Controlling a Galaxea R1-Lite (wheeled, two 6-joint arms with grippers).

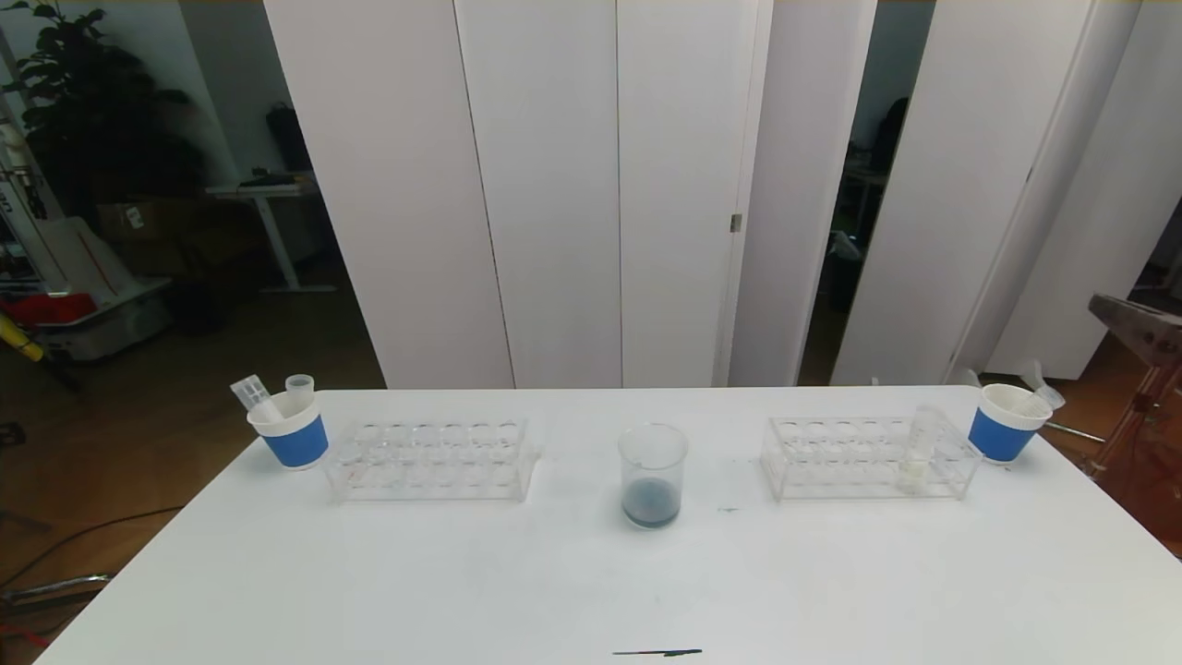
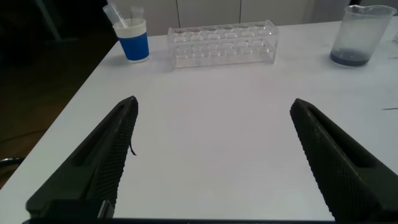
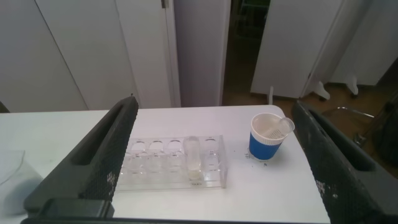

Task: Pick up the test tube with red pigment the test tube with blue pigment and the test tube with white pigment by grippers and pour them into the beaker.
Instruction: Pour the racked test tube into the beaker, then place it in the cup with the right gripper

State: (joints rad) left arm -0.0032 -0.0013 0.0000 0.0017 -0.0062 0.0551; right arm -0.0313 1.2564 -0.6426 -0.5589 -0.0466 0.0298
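The clear beaker (image 1: 653, 476) (image 2: 357, 34) stands mid-table with a shallow layer of dark bluish liquid in it. The test tube with white pigment (image 1: 915, 451) (image 3: 193, 160) stands upright near the right end of the right-hand rack (image 1: 836, 457) (image 3: 149, 168). No test tube with red pigment or with blue pigment is in view. My left gripper (image 2: 214, 102) hovers open over bare table, short of the left rack (image 1: 429, 459) (image 2: 222, 42), which is empty. My right gripper (image 3: 213, 102) is open short of the right rack, holding nothing. Neither gripper shows in the head view.
A blue-banded white cup (image 1: 289, 429) (image 2: 135, 42) at the far left holds two clear tubes. Another such cup (image 1: 1007, 422) (image 3: 266, 137) at the far right holds one clear tube. The table's edges lie close beside both cups. A thin dark mark (image 1: 657, 653) lies at the front edge.
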